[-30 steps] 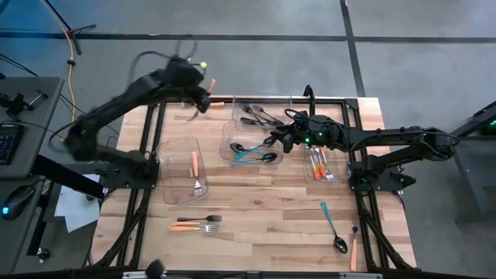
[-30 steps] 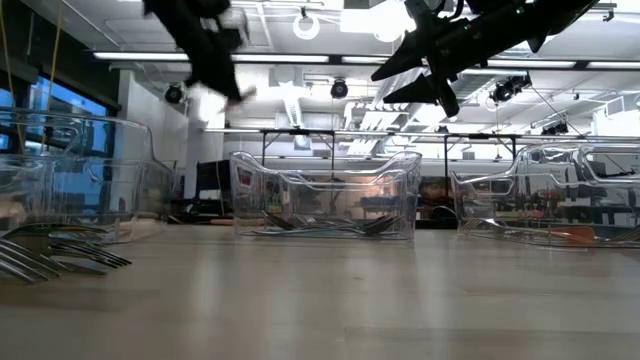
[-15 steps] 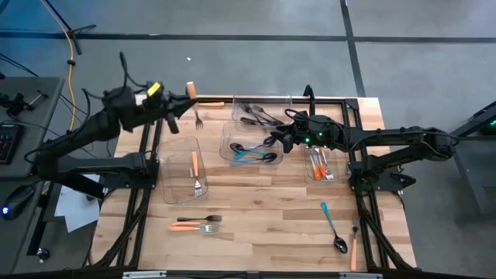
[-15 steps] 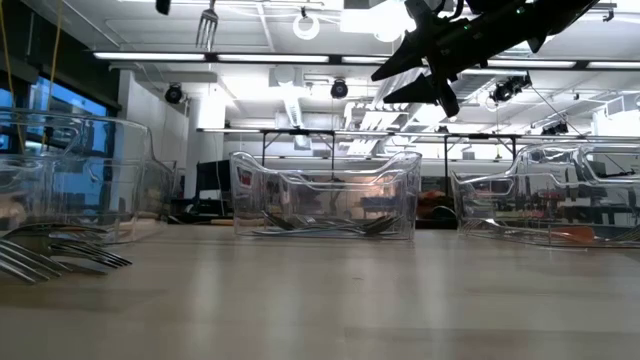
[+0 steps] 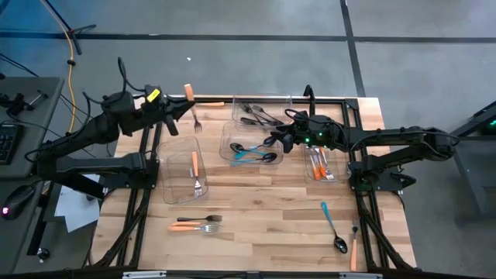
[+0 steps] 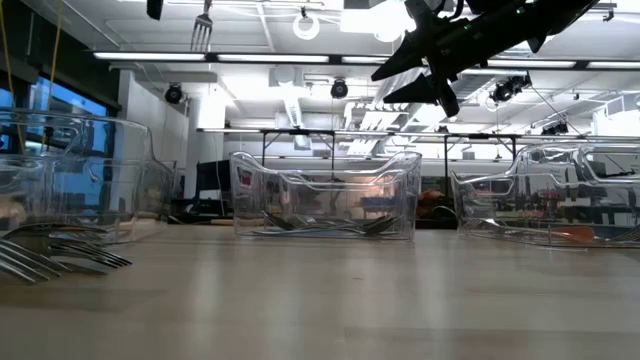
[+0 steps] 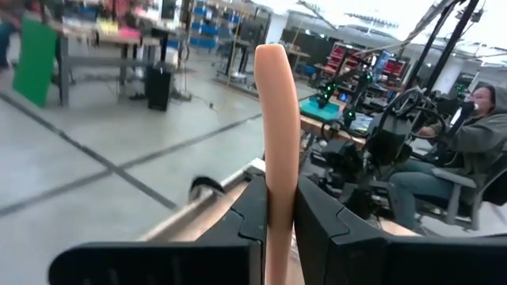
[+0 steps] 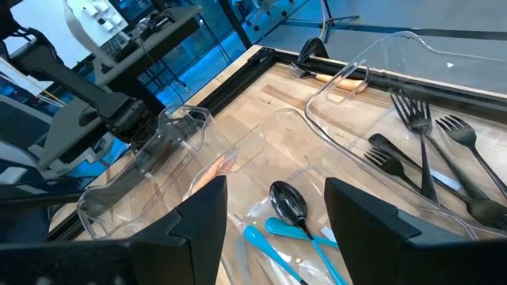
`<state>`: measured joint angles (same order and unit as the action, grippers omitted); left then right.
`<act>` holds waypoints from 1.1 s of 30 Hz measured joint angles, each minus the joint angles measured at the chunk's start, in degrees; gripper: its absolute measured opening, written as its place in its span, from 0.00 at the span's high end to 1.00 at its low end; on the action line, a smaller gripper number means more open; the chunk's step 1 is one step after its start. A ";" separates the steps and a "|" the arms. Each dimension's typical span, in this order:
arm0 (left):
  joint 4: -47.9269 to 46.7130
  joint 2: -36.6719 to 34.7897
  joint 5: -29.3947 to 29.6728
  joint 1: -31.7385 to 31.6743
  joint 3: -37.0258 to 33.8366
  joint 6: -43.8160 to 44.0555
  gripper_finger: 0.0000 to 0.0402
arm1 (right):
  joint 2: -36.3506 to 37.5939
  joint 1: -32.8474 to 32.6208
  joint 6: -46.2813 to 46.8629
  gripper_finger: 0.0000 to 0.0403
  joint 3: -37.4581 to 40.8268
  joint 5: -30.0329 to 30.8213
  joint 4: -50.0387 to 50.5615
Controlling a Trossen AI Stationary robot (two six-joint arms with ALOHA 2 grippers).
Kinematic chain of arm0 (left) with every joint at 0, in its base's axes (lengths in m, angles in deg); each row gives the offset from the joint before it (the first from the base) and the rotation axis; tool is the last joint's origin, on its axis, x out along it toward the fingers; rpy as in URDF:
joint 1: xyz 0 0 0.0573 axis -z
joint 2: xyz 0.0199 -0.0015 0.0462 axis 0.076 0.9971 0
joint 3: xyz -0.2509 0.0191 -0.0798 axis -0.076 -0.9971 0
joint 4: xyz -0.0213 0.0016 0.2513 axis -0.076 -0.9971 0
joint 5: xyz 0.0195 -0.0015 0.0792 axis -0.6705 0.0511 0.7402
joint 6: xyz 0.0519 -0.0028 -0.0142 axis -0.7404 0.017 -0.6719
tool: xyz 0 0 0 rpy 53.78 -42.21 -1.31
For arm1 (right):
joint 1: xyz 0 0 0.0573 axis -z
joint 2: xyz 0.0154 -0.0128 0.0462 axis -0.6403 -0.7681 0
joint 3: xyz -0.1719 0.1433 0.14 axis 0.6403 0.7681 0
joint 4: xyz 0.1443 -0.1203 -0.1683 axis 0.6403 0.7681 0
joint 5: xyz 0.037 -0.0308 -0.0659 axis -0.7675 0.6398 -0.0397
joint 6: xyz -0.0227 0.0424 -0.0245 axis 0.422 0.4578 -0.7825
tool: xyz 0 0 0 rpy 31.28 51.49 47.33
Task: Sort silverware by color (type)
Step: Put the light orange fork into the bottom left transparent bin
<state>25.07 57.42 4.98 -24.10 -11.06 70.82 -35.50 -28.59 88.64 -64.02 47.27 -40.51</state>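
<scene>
Your table [image 5: 263, 213] carries four clear bins. The left bin [image 5: 183, 167] holds one orange fork [image 5: 195, 172]. The far bin [image 5: 263, 111] holds black forks [image 8: 424, 146]. The middle bin [image 5: 249, 144] holds teal spoons [image 5: 256, 151]. The right bin [image 5: 319, 164] holds orange-handled pieces [image 5: 318, 164].

Your left arm [image 5: 85, 139] reaches from the table's left edge toward the far left corner, raised well above the surface. Its gripper [image 5: 177, 106] is clamped on an orange-handled fork [image 5: 192, 105], the handle pinched between the two fingers [image 7: 317, 229] and the tines [image 6: 202, 28] hanging down, clear of every bin.

Your right arm [image 5: 395, 143] stretches across from the right side. Its gripper [image 5: 279, 139] hovers above the middle bin with the fingers [image 8: 202, 218] spread apart and nothing between them.

Loose on the table near the front left lie a black fork [image 5: 199, 218] and another orange fork [image 5: 194, 227]. Near the front right lie a teal spoon [image 5: 333, 227] and an orange-handled piece [image 5: 353, 246]. One more orange-handled piece [image 5: 215, 103] lies at the far edge, just beside the far bin.

A seated person [image 7: 467, 158] shows in the room behind.
</scene>
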 joint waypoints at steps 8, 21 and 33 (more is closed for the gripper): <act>-16.52 -0.57 -1.44 2.37 0.04 23.49 0.95 | 0.00 -0.01 0.04 0.51 0.00 0.00 0.00; -48.34 -3.30 9.00 21.84 0.02 61.63 0.95 | 0.00 -0.02 -0.03 0.51 0.00 0.02 0.12; -55.00 7.65 14.81 35.00 0.02 77.20 0.95 | -0.02 -0.02 -0.51 0.51 0.00 0.02 0.50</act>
<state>-29.93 65.07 19.79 10.89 -11.04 148.03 -35.53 -28.61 88.13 -64.02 47.29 -40.00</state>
